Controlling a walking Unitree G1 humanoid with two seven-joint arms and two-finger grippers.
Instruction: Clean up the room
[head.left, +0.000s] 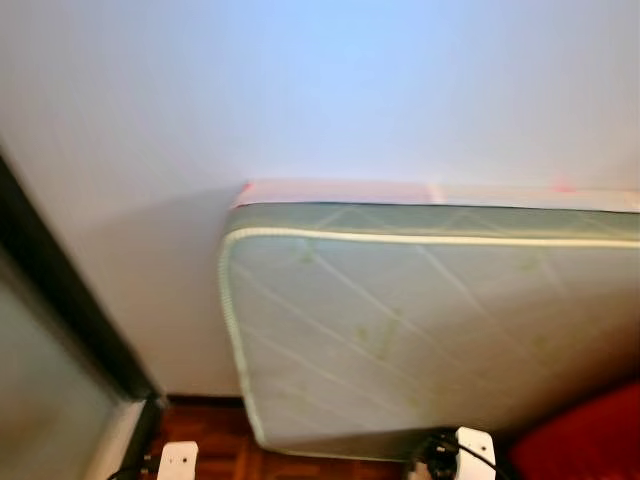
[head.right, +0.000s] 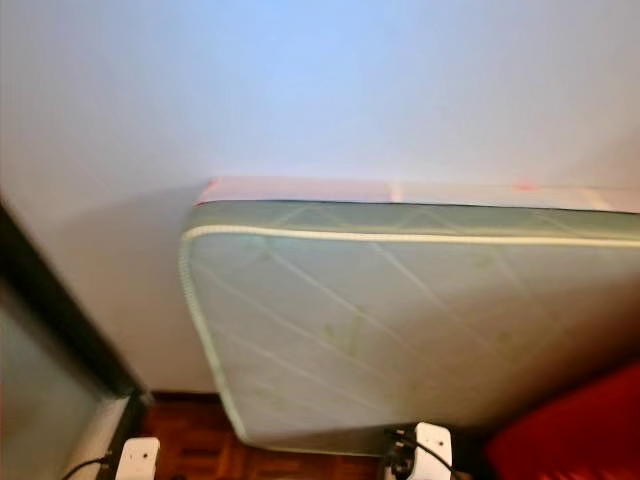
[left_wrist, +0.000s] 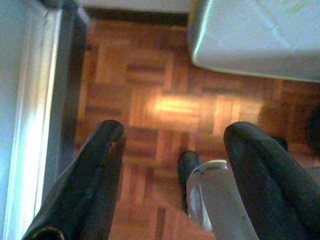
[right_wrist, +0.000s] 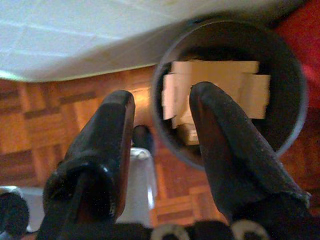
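My right gripper (right_wrist: 162, 97) hangs open over a dark round bin (right_wrist: 292, 120) that stands on the parquet floor (right_wrist: 30, 120). Tan cardboard pieces (right_wrist: 235, 85) lie inside the bin, and nothing is between the fingers. My left gripper (left_wrist: 175, 135) is open too, pointing down at bare parquet (left_wrist: 150, 75) with nothing in it. The white ends of both arms (head.left: 475, 445) peek in at the bottom of the eye views.
A pale green quilted mattress (head.left: 420, 320) leans on its side against the white wall (head.left: 300, 90). A dark door frame (head.left: 60, 290) runs down the left. Something red (head.left: 590, 440) sits at the right beside the bin. My own grey leg and black foot (left_wrist: 210, 195) stand below the left gripper.
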